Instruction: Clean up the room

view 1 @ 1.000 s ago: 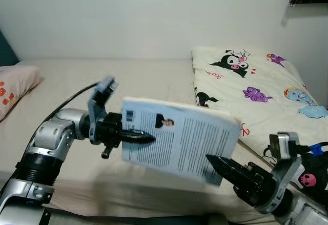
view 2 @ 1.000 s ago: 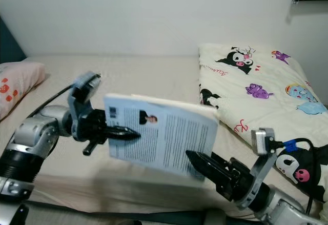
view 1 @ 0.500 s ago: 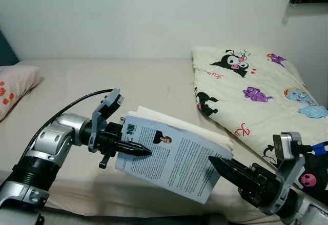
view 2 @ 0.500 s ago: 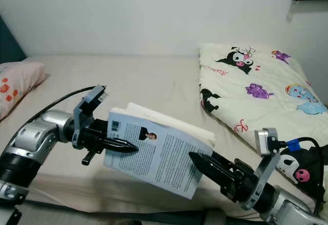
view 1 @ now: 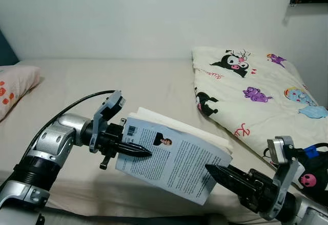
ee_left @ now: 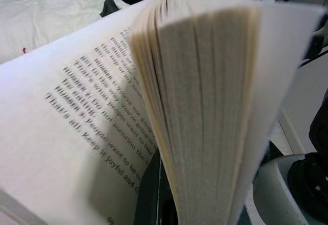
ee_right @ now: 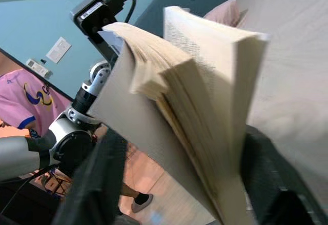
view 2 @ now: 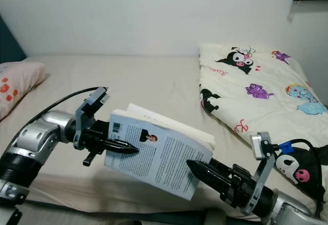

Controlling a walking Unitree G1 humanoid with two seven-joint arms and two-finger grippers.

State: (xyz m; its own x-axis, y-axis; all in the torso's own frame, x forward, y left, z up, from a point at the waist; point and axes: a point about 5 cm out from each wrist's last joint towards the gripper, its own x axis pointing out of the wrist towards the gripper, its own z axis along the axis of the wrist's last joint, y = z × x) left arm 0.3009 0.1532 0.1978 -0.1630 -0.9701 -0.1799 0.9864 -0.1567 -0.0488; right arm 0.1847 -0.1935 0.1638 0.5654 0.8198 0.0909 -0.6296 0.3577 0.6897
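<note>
One thick paperback book with a pale blue back cover of printed text (view 1: 171,158) hangs tilted in the air above the near edge of the beige mattress (view 1: 128,81), held from its left end. The left gripper (view 1: 134,150) is clamped on the book's barcode corner, one black finger lying across the cover; the right gripper (view 1: 223,175) is open around the opposite lower corner, its two black fingers straddling the fanned cream pages in the right wrist view. Beyond the book the mattress lies open and flat back to the white wall (view 1: 154,15). To the book's right sits one cream quilt printed with cartoon characters (view 1: 251,91), folded, its far side cut off by the frame. To the book's left, one pink pillow with red marks (view 1: 13,89) is also cut off. In the right wrist view a person in a pink shirt (ee_right: 20,104) is partly visible beside the bed.
</note>
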